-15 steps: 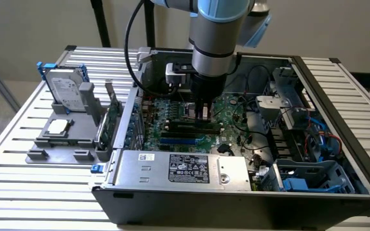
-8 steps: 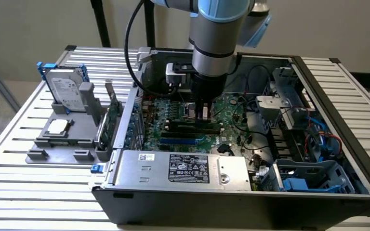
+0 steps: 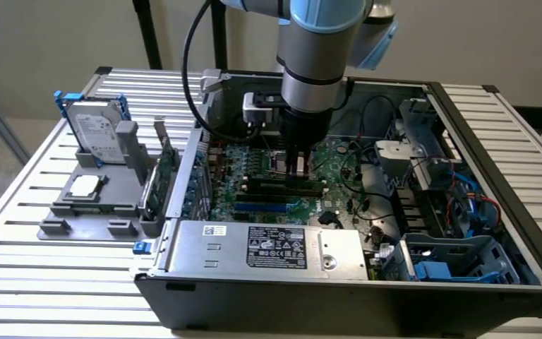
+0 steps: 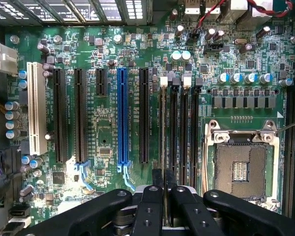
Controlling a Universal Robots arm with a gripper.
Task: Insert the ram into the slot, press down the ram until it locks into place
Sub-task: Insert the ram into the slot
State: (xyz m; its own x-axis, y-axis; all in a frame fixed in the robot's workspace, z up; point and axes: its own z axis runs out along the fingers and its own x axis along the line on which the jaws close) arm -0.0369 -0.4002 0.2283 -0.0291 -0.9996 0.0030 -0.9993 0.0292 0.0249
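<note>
Over the slot (image 4: 162, 128), claw (image 4: 163, 175) around the thin ram (image 4: 163, 209).

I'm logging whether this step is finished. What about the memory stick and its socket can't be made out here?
1. The memory stick's near part: wrist view, the gripper covers it.
2. Near-end clips of the memory sockets: wrist view, behind the gripper.
3. Seated or not: exterior view, the arm blocks the contact point.
</note>
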